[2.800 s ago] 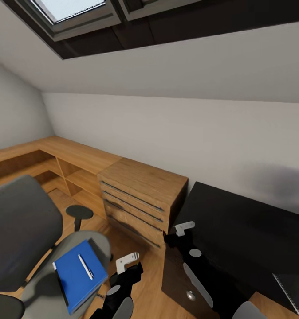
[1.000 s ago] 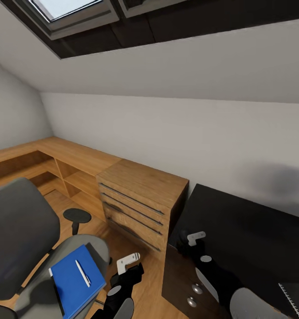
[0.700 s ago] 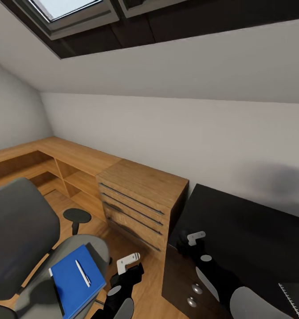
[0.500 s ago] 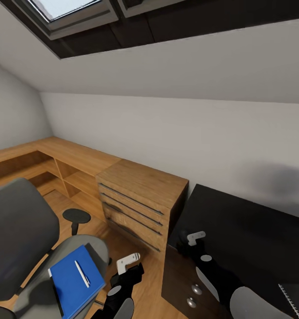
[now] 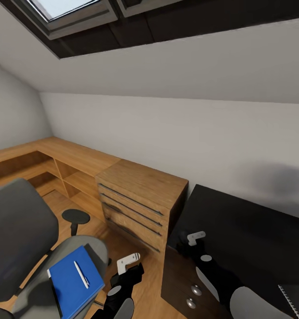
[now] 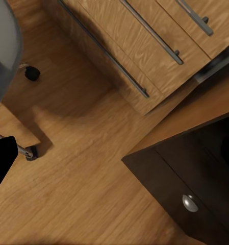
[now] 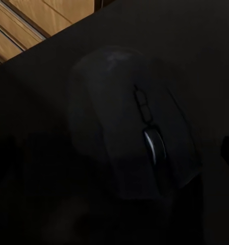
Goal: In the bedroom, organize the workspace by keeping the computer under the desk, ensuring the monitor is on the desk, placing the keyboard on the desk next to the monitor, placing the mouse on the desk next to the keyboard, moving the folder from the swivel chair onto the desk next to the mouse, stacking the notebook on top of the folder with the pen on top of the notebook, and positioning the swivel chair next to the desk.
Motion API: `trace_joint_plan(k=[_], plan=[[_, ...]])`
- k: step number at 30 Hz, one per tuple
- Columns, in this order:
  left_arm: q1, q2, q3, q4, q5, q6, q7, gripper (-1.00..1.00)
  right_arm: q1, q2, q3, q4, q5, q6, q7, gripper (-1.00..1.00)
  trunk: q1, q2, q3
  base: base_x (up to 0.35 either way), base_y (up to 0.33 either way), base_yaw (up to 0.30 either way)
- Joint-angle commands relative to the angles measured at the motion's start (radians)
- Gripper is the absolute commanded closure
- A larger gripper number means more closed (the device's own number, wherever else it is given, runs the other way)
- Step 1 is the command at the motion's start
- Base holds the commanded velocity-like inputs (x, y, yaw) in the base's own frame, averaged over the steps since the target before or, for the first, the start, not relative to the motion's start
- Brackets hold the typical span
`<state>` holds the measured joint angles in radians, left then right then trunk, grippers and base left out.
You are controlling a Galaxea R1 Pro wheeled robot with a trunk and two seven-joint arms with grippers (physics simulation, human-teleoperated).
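Observation:
The grey swivel chair [image 5: 21, 230] stands at the lower left with the blue folder [image 5: 69, 283] on its seat and the pale pen [image 5: 81, 274] lying on the folder. My left gripper [image 5: 128, 262] hangs open over the wooden floor between the chair and the black desk [image 5: 247, 230]. Over the desk's near left corner, my right gripper [image 5: 194, 238] is open just above the dark mouse [image 7: 129, 138], which rests on the desk top [image 7: 196, 46]. A corner of the notebook [image 5: 293, 301] shows at the lower right. The computer, monitor and keyboard are out of view.
A light wooden counter [image 5: 140, 181] with long bar-handle drawers [image 6: 145, 51] stands against the wall, touching the desk's left end. A desk drawer knob [image 6: 189, 202] and a chair castor [image 6: 31, 74] lie below my left gripper. A sloped ceiling with a skylight hangs overhead.
Since 2.8 s ago my right gripper has shifted a little right and down over the desk corner. In the last second only the view has drifted slightly.

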<state>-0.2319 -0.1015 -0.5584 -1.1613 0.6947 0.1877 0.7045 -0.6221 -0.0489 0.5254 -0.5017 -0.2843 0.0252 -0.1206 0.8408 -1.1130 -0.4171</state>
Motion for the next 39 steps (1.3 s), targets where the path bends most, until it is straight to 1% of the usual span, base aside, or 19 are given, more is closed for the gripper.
trace_joint_plan(k=[1,7,17,25,26,39], plan=[[-0.001,0.000,-0.001,-0.001,0.004,0.004,0.006,-1.00,-0.001,-0.002,0.008,-0.001,-0.007,0.004,-0.009,-1.00,0.000,-0.001,-0.001,0.060,0.000,0.000],[-0.001,0.000,-0.001,0.000,0.004,0.004,0.008,-1.00,-0.001,-0.002,0.008,-0.001,-0.007,0.004,-0.009,-1.00,0.000,-0.001,-0.001,0.120,0.000,0.000],[-0.001,0.000,-0.001,0.000,0.003,0.004,0.008,-1.00,-0.001,-0.002,0.008,-0.001,-0.006,0.003,-0.008,-1.00,0.000,-0.001,-0.001,0.020,0.000,0.000],[-0.001,0.000,-0.002,0.000,0.003,0.004,0.010,-1.00,-0.001,-0.002,0.008,-0.001,-0.003,0.002,-0.008,-1.00,0.000,-0.001,-0.001,0.140,0.000,0.000],[0.000,0.000,-0.002,0.000,0.003,0.004,0.010,-1.00,-0.001,-0.002,0.008,-0.001,-0.002,0.002,-0.008,1.00,0.000,-0.001,-0.001,0.021,0.000,0.000],[-0.001,0.000,-0.002,0.000,0.003,0.004,0.010,-1.00,-0.001,-0.002,0.011,-0.002,0.001,-0.001,-0.008,1.00,0.000,-0.001,-0.001,0.003,0.000,0.000]])
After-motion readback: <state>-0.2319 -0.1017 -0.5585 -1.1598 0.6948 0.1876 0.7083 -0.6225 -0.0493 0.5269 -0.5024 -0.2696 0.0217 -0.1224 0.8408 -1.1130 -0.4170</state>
